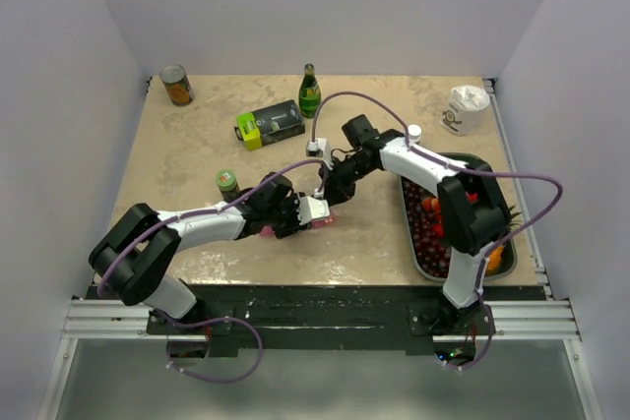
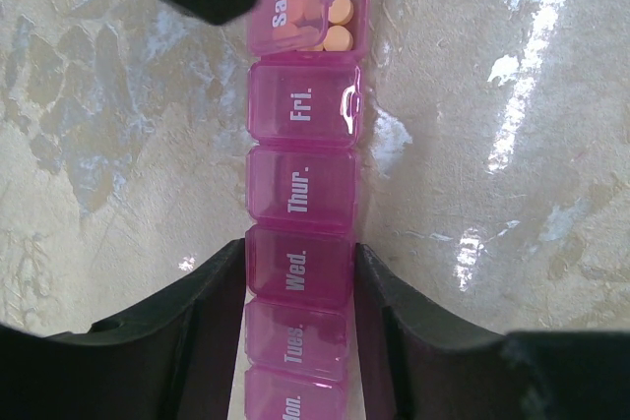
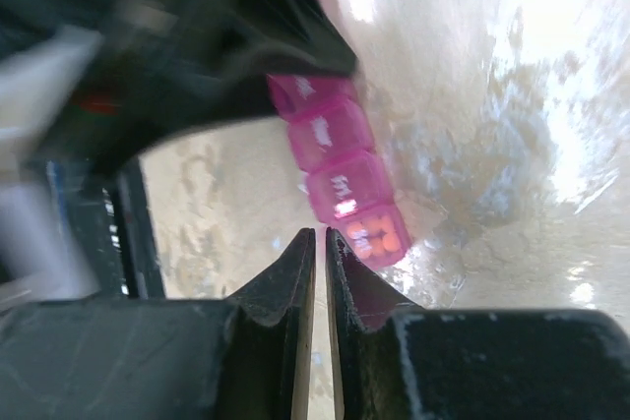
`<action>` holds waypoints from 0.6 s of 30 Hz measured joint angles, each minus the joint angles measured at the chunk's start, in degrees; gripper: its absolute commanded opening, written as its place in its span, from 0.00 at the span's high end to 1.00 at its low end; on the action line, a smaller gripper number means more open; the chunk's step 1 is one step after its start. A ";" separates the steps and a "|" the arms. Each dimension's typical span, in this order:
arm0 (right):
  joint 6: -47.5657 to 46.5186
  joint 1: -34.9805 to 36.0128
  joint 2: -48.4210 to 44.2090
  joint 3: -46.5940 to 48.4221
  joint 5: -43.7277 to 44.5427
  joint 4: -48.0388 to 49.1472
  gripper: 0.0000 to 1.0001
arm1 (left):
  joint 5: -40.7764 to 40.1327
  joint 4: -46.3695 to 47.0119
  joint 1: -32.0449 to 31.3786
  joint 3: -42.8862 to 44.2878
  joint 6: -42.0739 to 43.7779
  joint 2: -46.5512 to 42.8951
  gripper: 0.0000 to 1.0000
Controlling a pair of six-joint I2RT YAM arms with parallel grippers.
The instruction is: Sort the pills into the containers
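Left gripper (image 2: 300, 277) pinches translucent pink plastic pill-organiser strip (image 2: 302, 184) at "Wed."; round orange pills (image 2: 338, 25) lie in its three-o'clock end compartment (image 2: 360, 7). Right gripper (image 3: 320, 241), fingers (image 3: 281, 287) pressed together, stands just beside it.

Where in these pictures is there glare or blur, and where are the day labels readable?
Left wrist view: labels on the pill organiser sharp, white glare on the table at right. Right wrist view: strong glare at upper right, organiser soft, upper left corner smeared. Top view: even light, little glare.
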 measured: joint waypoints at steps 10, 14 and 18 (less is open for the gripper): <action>5.60 -0.02 9.79 -0.07 -0.35 -0.81 0.91 | -0.04 -0.74 0.00 0.63 0.04 0.44 0.99; 5.27 -0.02 9.73 0.42 -0.50 -1.51 0.87 | -0.04 -0.85 0.00 0.72 0.02 0.48 0.98; 2.47 -0.52 8.66 1.03 0.04 -3.34 0.73 | -0.11 -0.83 0.00 0.79 -0.44 0.48 0.77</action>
